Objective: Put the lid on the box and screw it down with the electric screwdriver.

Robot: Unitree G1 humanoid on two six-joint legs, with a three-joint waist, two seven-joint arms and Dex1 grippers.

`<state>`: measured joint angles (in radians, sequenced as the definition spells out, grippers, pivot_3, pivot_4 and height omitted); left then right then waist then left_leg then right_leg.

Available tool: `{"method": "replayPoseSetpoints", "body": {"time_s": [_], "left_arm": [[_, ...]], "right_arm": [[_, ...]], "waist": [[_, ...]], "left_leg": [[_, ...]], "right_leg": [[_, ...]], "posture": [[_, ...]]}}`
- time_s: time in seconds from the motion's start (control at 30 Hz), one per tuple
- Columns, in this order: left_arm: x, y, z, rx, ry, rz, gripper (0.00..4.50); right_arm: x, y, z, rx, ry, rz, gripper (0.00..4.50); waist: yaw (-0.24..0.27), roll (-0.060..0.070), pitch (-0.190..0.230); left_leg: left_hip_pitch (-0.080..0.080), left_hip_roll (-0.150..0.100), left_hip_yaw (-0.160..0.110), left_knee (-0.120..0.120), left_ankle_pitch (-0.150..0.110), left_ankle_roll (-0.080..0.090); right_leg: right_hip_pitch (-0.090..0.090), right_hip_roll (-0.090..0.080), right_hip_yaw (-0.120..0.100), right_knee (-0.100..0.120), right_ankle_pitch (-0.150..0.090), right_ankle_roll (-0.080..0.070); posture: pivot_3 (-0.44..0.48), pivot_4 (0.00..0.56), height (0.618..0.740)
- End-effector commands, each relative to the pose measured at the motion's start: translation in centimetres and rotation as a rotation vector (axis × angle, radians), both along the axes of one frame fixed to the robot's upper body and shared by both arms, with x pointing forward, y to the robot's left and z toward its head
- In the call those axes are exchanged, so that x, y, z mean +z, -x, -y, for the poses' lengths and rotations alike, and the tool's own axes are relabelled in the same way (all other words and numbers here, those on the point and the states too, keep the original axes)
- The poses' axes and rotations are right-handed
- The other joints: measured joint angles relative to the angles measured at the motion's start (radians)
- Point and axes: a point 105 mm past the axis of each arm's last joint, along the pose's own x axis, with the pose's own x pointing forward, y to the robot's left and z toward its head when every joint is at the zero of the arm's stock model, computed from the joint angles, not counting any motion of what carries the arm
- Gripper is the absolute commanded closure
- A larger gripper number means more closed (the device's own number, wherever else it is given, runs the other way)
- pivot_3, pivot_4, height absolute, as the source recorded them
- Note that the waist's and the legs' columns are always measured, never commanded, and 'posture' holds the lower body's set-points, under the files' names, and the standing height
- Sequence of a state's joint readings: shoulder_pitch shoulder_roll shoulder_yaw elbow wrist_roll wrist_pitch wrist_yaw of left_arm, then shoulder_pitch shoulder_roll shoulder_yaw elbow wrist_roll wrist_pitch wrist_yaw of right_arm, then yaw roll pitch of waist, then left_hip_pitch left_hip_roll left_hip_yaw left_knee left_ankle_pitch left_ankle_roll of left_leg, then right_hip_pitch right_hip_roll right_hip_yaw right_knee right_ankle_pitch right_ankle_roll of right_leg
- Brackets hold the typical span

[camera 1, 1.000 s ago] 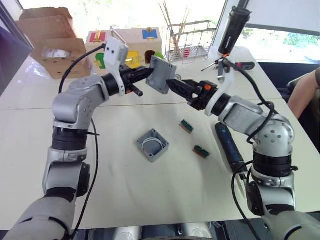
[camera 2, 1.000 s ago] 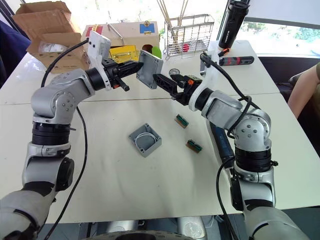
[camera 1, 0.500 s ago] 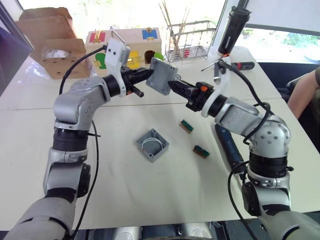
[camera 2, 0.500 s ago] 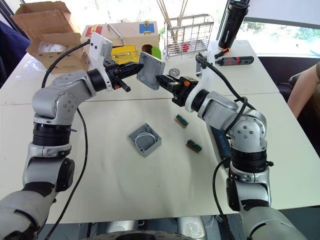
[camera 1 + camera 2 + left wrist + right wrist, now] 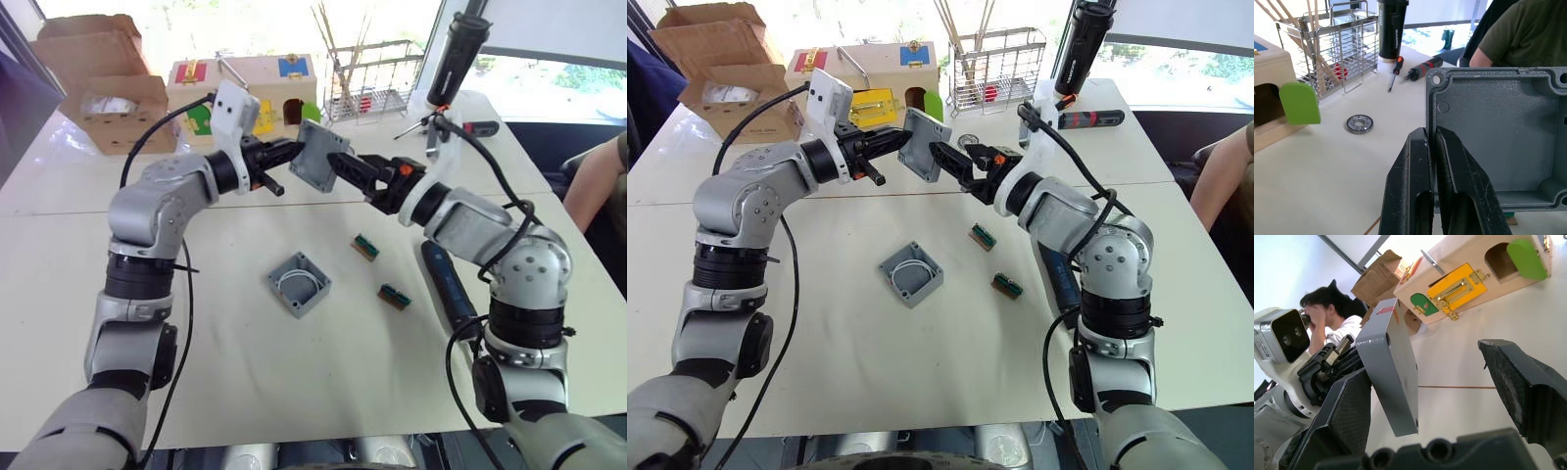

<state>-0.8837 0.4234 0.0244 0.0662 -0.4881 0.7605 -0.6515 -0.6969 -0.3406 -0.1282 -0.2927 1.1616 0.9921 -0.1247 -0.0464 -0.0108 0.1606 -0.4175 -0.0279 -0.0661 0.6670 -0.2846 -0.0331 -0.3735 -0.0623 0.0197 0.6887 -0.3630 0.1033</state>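
The lid (image 5: 318, 157) is pinched by the left gripper (image 5: 294, 149) above the table (image 5: 235, 343); the right gripper (image 5: 343, 168) is spread beside it; the box (image 5: 300, 284), wire coil inside, is to the left of two green blocks (image 5: 365, 247).

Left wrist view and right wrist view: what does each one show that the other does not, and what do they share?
Left wrist view: the hollow inner side of the lid with its corner holes, a wire rack, and a ring lying on the table.

Right wrist view: the lid's flat outer face, the open right gripper with one finger on either side of the lid, and a carton.

Both: the lid held by the left gripper, and the latch box with its green door.
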Motion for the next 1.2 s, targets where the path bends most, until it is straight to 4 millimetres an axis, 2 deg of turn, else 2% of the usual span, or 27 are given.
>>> {"method": "replayPoseSetpoints", "body": {"time_s": [0.03,0.17,0.2,0.3,0.47,0.7,0.8,0.87,0.97,1.0,1.07,1.13,1.2], "left_arm": [[1.7,0.2,-0.1,0.007,0.013,0.062,4.50],[1.8,0.2,-0.1,0.011,0.021,0.061,4.50],[1.7,0.2,-0.1,0.011,0.021,0.060,4.50],[1.6,0.3,-0.2,0.015,0.019,0.057,4.50],[1.6,0.2,-0.3,0.021,0.019,0.054,4.50],[1.6,0.5,0.0,-0.008,0.036,0.035,4.50],[1.8,1.6,0.0,-0.098,0.089,-0.007,3.51],[2.5,2.0,-0.5,-0.130,0.152,-0.037,2.51],[3.4,1.6,-2.3,-0.125,0.252,-0.094,0.92],[3.5,1.8,-3.1,-0.145,0.284,-0.125,0.52],[3.6,1.9,-4.9,-0.161,0.331,-0.178,0.52],[3.6,1.6,-7.2,-0.132,0.371,-0.201,0.52],[3.3,1.3,-8.3,-0.110,0.370,-0.213,0.52]], "right_arm": [[1.5,0.8,-0.6,0.033,-0.020,0.053,0.66],[1.2,1.0,-1.1,0.045,-0.025,0.040,0.66],[1.1,1.0,-1.1,0.045,-0.026,0.037,1.11],[1.1,1.1,-1.2,0.048,-0.028,0.038,2.04],[1.1,1.3,-1.4,0.056,-0.027,0.042,4.39],[1.0,1.3,-1.5,0.054,-0.036,0.039,4.40],[1.2,1.4,-1.4,0.053,-0.040,0.056,4.40],[1.3,1.5,-1.3,0.049,-0.034,0.072,4.40],[1.3,1.9,-1.2,0.038,0.004,0.113,4.40],[1.3,2.0,-1.1,0.019,0.038,0.142,4.40],[1.1,2.3,-0.4,-0.054,0.166,0.240,4.40],[-0.3,3.6,0.5,-0.146,0.506,0.468,4.40],[-1.7,5.2,0.4,-0.117,0.720,0.633,4.40]], "waist": [[0.000,0.000,0.000],[0.000,0.000,0.000],[0.000,0.000,0.000],[0.000,0.000,0.000],[0.000,0.000,0.000],[0.000,0.000,0.000],[-0.001,0.000,0.000],[-0.001,0.000,0.000],[-0.001,0.000,0.000],[-0.002,0.000,0.000],[-0.004,0.000,0.000],[0.000,0.001,0.000],[0.000,0.001,0.000]], "left_leg": [[0.000,0.000,0.000,0.000,0.000,0.000],[0.000,0.000,0.000,0.000,0.000,0.000],[0.000,0.000,0.000,0.000,0.000,0.000],[0.000,0.000,0.000,0.000,0.000,0.000],[0.000,0.000,0.000,0.000,0.000,0.000],[0.000,0.000,0.000,0.000,0.000,0.000],[0.000,0.000,0.000,0.000,0.000,0.000],[0.000,0.000,0.000,0.000,0.000,0.000],[0.000,0.000,0.000,0.000,0.000,0.000],[0.000,0.000,0.000,0.000,0.000,0.000],[0.000,0.000,0.000,0.000,0.000,0.000],[0.000,0.000,0.000,-0.001,0.000,0.000],[0.000,-0.003,-0.002,0.000,0.000,0.000]], "right_leg": [[0.000,0.000,0.000,0.000,0.000,0.000],[0.000,0.000,0.000,0.000,0.000,0.000],[0.000,0.000,0.000,0.000,0.000,0.000],[0.000,0.000,0.000,0.000,0.000,0.000],[0.000,0.000,0.000,0.000,0.000,0.000],[0.000,0.000,0.000,0.000,0.000,0.000],[0.000,0.000,0.000,0.000,0.000,0.000],[0.000,0.000,0.000,0.000,0.000,0.000],[0.000,0.000,0.000,0.000,0.000,0.000],[0.000,0.000,0.000,0.000,0.000,0.000],[-0.001,0.001,0.000,0.000,0.000,0.000],[-0.001,0.001,0.000,0.000,0.000,0.000],[-0.003,0.001,0.000,0.001,0.000,0.000]], "posture": [[0.000,0.150,0.740],[0.000,0.150,0.740],[0.000,0.150,0.740],[0.000,0.150,0.740],[0.000,0.150,0.740],[0.000,0.150,0.740],[0.000,0.150,0.740],[0.000,0.150,0.740],[0.000,0.150,0.740],[0.000,0.150,0.740],[0.000,0.150,0.740],[0.000,0.150,0.740],[0.000,0.150,0.740]]}}
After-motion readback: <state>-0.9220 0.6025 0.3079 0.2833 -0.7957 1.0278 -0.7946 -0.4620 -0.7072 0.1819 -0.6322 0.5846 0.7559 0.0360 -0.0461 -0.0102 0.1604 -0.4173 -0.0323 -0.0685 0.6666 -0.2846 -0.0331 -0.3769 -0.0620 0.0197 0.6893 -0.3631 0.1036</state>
